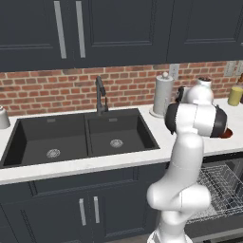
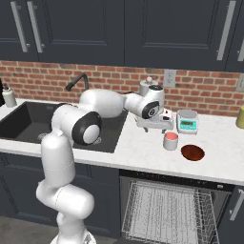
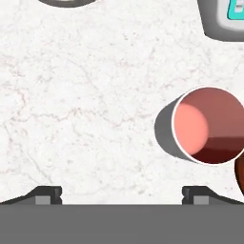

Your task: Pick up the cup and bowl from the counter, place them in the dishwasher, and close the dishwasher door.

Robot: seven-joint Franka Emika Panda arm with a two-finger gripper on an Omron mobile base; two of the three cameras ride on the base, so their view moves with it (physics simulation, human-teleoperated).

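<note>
The small pinkish-red cup (image 2: 170, 140) stands upright on the white counter (image 2: 143, 152), with the dark reddish-brown bowl (image 2: 192, 152) just to its right. My gripper (image 2: 156, 129) hangs open over bare counter a little left of and in front of the cup, pointing down. In the hand view the cup (image 3: 209, 125) lies to the right, outside the line of the open gripper (image 3: 123, 195), and a sliver of the bowl (image 3: 239, 174) shows at the right edge. Below the counter the dishwasher (image 2: 167, 209) stands open with its wire rack pulled out.
A small kitchen scale (image 2: 187, 121) sits behind the cup. A paper towel roll (image 1: 163, 95) stands by the brick wall, and an olive-yellow cylinder (image 1: 235, 96) at the far right. The black double sink (image 1: 80, 135) lies to the left.
</note>
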